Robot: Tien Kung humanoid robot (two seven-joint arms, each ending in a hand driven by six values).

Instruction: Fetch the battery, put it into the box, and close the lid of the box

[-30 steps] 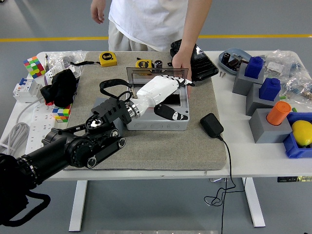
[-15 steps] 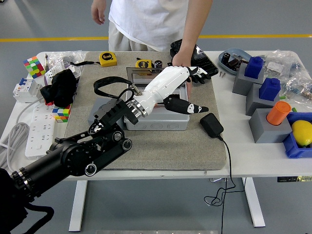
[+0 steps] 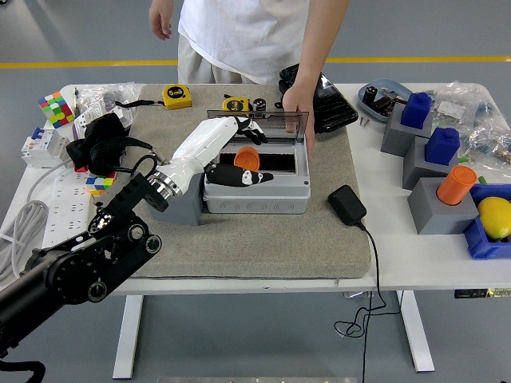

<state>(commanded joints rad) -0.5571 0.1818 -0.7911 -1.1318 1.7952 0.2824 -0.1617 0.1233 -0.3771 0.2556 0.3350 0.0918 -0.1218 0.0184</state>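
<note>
Table (image 3: 415,263): white, its near edge along the bottom, clutter at both ends.
Mat (image 3: 255,239): grey pad over the table's middle, reaching the near edge.
Person (image 3: 239,32): stands at the far edge; one hand (image 3: 297,100) rests on the upright lid.
Left arm (image 3: 88,263): black, comes in from the near left corner across the mat.
Box (image 3: 255,187): grey, mid-mat, nearer the far edge than the near one.
Lid (image 3: 259,126): clear, standing up along the box's far side.
Left hand (image 3: 219,148): white, over the box's left end, fingers loosely spread, gripping nothing; black thumb along the front rim.
Charger (image 3: 346,205): black, at the mat's right edge.
Battery (image 3: 247,158): orange cylinder inside the box, between the hand's fingers and thumb.
</note>
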